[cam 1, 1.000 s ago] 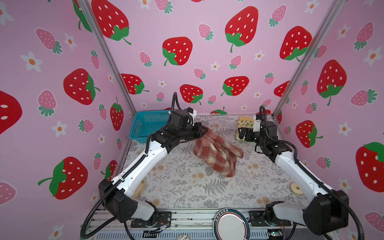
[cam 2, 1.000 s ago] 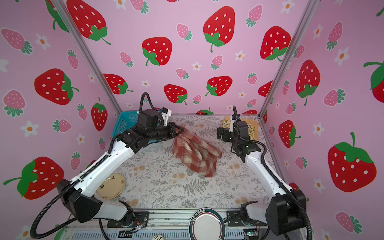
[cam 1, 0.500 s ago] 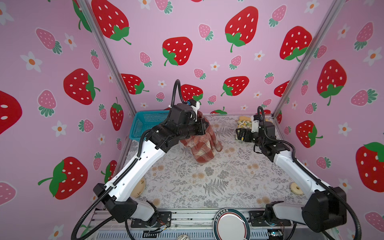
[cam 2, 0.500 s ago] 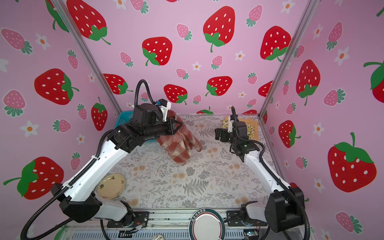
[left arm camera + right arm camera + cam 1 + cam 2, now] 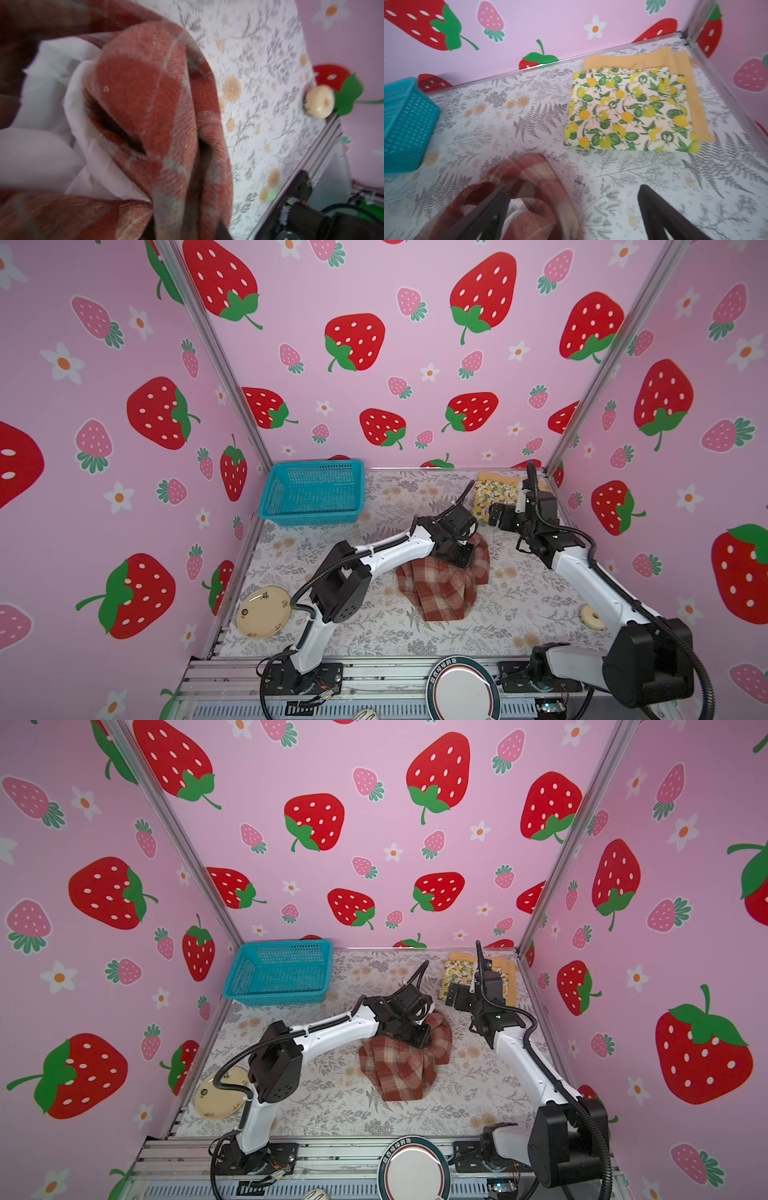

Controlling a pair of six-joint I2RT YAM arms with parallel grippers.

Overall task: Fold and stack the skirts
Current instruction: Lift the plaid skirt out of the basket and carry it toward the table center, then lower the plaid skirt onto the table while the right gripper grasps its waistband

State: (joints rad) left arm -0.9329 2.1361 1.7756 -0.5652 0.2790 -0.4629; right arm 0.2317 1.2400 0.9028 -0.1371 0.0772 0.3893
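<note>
Folding last skirt: red-brown and cream plaid cloth skirt point(image 5: 440, 589) rumpled, frame centre; left fingers point(image 5: 460, 559) on it, grip unclear; right fingers point(image 5: 660, 212) apart, empty. Folded: cream lemon-print skirt point(image 5: 629, 110) atop mustard-yellow skirt point(image 5: 654, 58), upper right. Next: flatten, fold, stack.

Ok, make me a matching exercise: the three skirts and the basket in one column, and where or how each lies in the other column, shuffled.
Things:
1. plaid skirt
2. lemon skirt
3. yellow skirt
4. basket

Places and states:
A. far left corner of the table
B. folded, underneath another skirt
C. crumpled, near the middle
D. folded, lying on top of another skirt

Pairs: 1-C, 2-D, 3-B, 4-A
</note>
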